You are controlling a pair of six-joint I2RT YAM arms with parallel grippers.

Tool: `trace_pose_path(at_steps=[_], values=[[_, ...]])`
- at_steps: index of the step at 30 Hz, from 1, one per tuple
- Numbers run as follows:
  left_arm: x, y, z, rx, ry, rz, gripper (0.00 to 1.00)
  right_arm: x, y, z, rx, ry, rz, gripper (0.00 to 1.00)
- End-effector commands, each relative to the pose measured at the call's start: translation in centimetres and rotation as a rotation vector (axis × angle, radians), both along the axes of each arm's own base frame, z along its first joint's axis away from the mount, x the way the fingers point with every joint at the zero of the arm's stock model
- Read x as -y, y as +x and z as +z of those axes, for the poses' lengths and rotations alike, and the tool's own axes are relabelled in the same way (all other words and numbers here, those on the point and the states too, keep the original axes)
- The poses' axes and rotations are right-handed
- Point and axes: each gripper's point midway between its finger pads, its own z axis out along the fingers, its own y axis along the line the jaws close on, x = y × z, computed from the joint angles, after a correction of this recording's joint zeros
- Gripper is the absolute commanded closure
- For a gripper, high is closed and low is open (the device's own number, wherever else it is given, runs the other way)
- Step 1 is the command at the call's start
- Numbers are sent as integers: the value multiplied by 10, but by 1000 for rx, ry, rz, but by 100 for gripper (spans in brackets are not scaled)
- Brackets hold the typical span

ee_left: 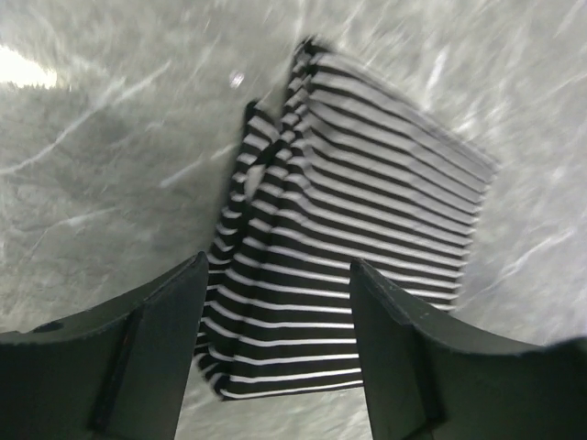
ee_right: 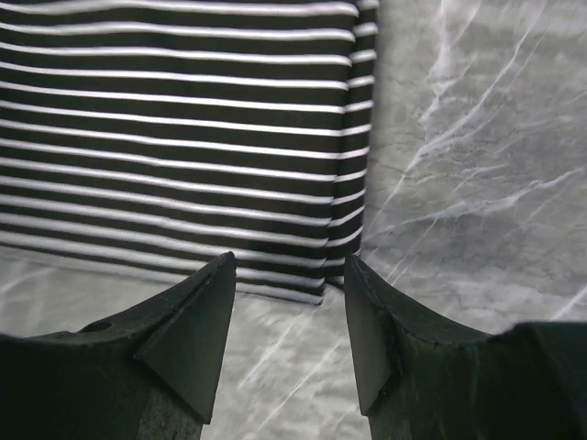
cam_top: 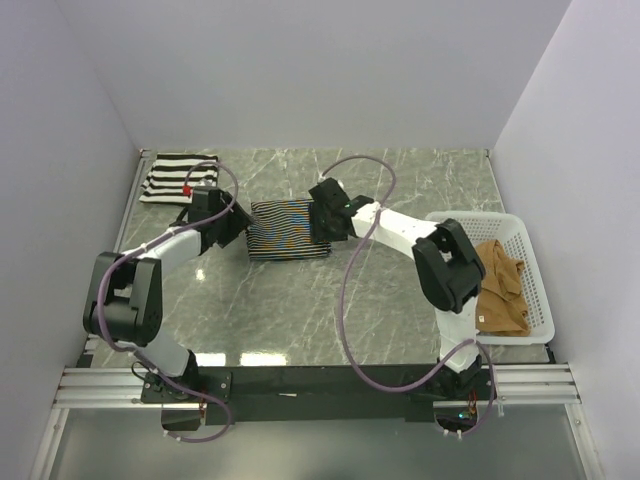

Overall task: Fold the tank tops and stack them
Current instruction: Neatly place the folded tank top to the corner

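Marble table [cam_top: 400, 190] holds the folded thin-striped top [cam_top: 285, 228] at centre. Left end effector [cam_top: 236, 226] at its 9 o'clock, right end effector [cam_top: 320, 224] at 3 o'clock, both released, empty. Wide-striped top [cam_top: 178, 176] lies at 10 o'clock; tan top [cam_top: 503, 285] in basket [cam_top: 538, 300].

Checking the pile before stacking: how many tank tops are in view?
3: the wide-striped top at the far-left corner, the thin-striped top mid-table, the tan top in the basket. Others may hide under it.
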Motion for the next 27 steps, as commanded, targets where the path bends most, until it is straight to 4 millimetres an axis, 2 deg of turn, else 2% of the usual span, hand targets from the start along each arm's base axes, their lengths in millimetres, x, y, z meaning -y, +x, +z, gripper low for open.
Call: trace_pose_path(at_steps=[1,5,9,10,15,21,24,27], values=[[7,-6,-11,-37,27,-93,30,18,8,-21,1,-95,-47,44],[7,-9,-29,-79,42,-119,29,20,1,-37,-23,-107,-39,45],[16,-5,-39,-88,27,-171,30,20,-1,-41,-28,-106,-34,46],[16,-6,-48,-109,33,-179,30,22,-1,-44,-32,-108,-33,46],[18,-2,-63,-132,39,-210,32,22,-1,-47,-32,-109,-32,46],[19,-1,-74,-159,52,-224,39,20,-2,-50,-38,-99,-26,47],[17,-1,-79,-180,75,-230,47,18,-2,-50,-41,-95,-21,47],[18,-1,-85,-202,114,-250,58,15,-2,-47,-40,-81,-11,47]])
